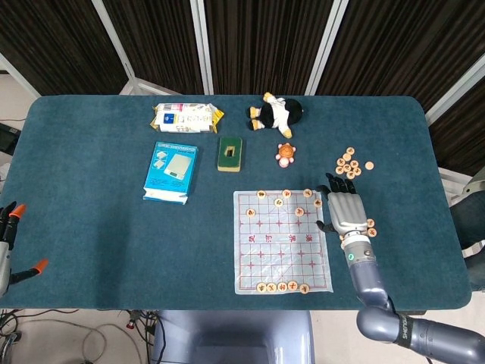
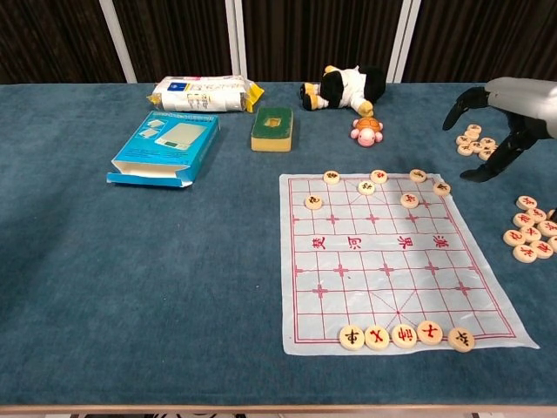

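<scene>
My right hand [image 1: 345,210] hovers palm down over the table [image 1: 98,227], just right of the board [image 1: 282,243], fingers spread and curved downward, holding nothing. It sits between two heaps of round wooden game pieces: the far heap [image 1: 348,162] just beyond my fingertips, the near heap [image 2: 531,231] beside my wrist. My left hand [image 1: 9,243] hovers by the left table edge, fingers apart, empty. The board is a thin plastic sheet on blue felt.

- The right robot hand [image 1: 345,209] has a ribbed silver-grey back and black fingers [image 1: 339,182].
- Its grey wrist carries a small green dot.
- The left robot hand [image 1: 9,241] has dark fingers with orange tips [image 1: 38,265].
</scene>
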Motion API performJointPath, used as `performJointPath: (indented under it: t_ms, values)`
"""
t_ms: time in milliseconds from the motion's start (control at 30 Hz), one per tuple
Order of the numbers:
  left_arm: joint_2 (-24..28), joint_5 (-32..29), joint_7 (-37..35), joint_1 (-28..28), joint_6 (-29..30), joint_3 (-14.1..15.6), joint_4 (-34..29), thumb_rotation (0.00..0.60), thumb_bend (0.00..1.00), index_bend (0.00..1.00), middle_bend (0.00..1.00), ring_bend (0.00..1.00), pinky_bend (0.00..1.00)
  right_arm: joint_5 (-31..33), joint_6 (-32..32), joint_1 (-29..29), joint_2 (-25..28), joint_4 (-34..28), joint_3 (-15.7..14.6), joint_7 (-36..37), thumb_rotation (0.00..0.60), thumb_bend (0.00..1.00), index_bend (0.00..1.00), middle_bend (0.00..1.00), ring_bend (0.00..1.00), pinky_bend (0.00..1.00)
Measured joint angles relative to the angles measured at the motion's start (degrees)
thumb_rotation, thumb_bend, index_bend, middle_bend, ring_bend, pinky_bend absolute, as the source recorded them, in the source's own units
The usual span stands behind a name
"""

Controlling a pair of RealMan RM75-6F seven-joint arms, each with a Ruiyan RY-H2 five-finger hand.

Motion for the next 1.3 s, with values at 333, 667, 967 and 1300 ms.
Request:
performJointPath:
  t_ms: [333, 667, 967, 1300]
  values:
    - [0.05, -0.35, -0.18, -0.10, -0.21, -0.13, 0.09, 0.600, 0.01, 0.00, 0.00, 0.00, 0.05, 3.08, 1.86, 3.17, -6.23, 6.17, -0.72, -1.99, 0.600, 0.31, 0.30, 0.00, 0.00, 0.00]
    - [0.18, -0.56, -0.34, -0.05, -0.08, -0.25, -0.02, 0.600, 0.01, 0.00, 0.00, 0.00, 0.05, 4.49, 1.40, 4.78, -10.23, 13.07, -1.66, -1.48, 0.600, 0.32, 0.34, 0.00, 0.00, 0.00]
    - [-0.04, -0.71, 0.18, -0.31, -0.65, -0.13, 0.07, 0.600, 0.01, 0.00, 0.00, 0.00, 0.05, 4.71, 0.59, 5.80, -12.97, 16.84, -2.23, -0.88, 0.600, 0.36, 0.38, 0.00, 0.00, 0.00]
    - [-0.14, -1.07, 0.28, -0.37, -0.66, -0.31, 0.15, 0.600, 0.01, 0.00, 0.00, 0.00, 0.05, 4.48, 0.22, 6.89, -15.49, 19.54, -2.21, -0.70, 0.600, 0.38, 0.40, 0.00, 0.00, 0.00]
